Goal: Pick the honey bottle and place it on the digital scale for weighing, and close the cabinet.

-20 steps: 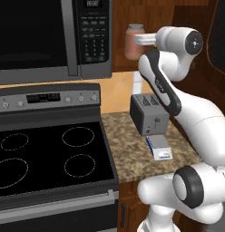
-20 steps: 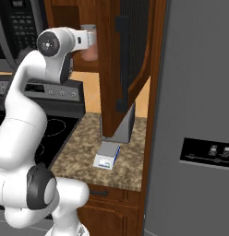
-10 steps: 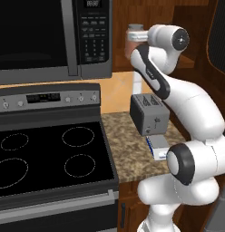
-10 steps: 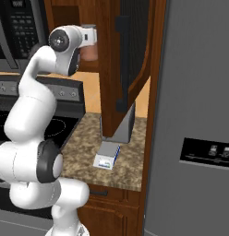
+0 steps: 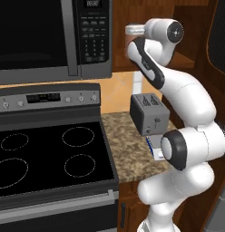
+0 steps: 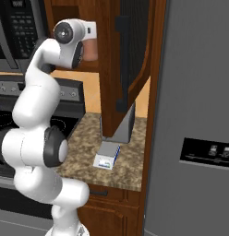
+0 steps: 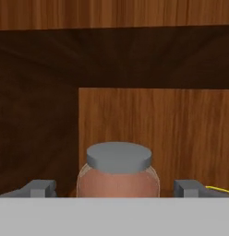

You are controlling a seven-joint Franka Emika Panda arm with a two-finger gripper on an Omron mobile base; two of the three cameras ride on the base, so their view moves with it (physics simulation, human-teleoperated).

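Note:
The honey bottle, reddish-brown with a grey lid, stands on the shelf of the cabinet, right in front of the hand. My gripper is open. Its fingertips stand to either side of the jar with a gap on each side. From the base, the honey bottle shows beside the arm's wrist. The digital scale lies on the counter in front of the toaster. The cabinet door hangs wide open, with its black handle facing out.
A grey toaster stands on the granite counter under the cabinet, partly behind the open door. The microwave and stove are on the left. A grey fridge walls off the right.
The arm has folded up closer to the cabinet, and the hand has risen slightly and edged in toward the jar on the shelf. The jar, scale and door have not moved.

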